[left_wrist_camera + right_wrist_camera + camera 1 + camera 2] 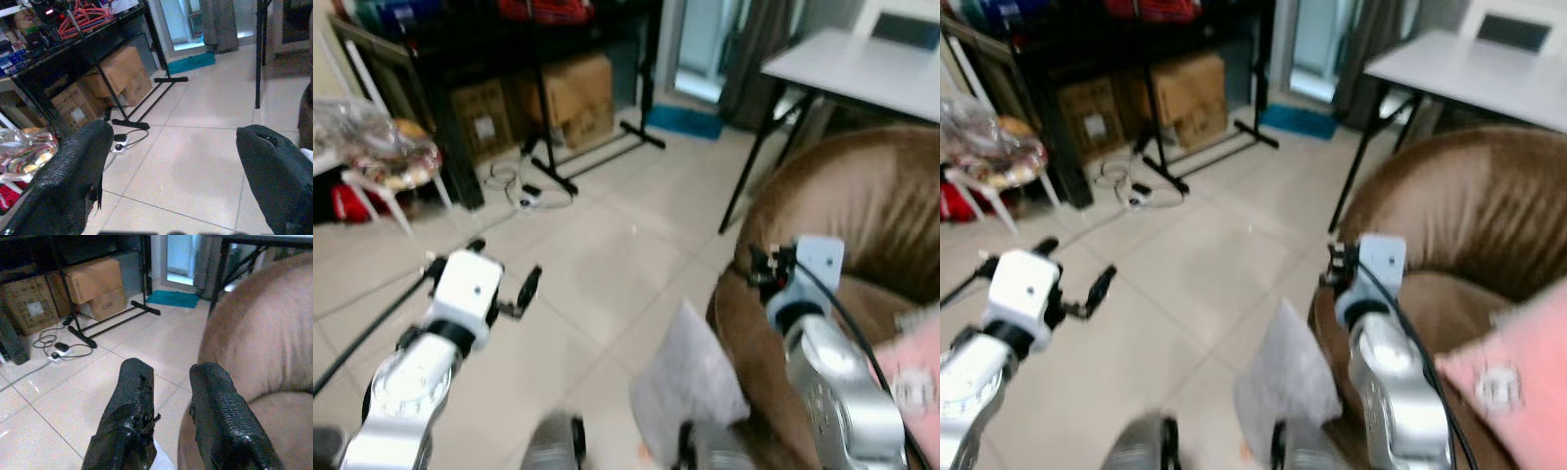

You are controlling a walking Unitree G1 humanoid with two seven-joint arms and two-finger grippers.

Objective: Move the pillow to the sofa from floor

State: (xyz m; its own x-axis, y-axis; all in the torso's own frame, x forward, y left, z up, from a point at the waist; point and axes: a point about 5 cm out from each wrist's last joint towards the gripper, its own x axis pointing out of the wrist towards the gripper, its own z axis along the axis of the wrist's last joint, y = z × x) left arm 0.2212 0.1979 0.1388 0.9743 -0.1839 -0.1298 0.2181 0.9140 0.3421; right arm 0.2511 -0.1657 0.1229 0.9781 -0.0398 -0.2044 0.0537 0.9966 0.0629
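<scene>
A pale grey pillow stands on the tiled floor and leans against the front of the brown sofa. A pink cushion lies on the sofa seat at the right. My right gripper is raised above the sofa's edge, just above and to the right of the grey pillow. In the right wrist view its fingers stand a little apart with nothing between them. My left gripper is held out over bare floor to the left, wide open and empty, with both fingers far apart.
A white table with black legs stands behind the sofa. A black rack with cardboard boxes is at the back, with cables on the tiles. A white chair with plastic bags is at the left. Open floor lies in the middle.
</scene>
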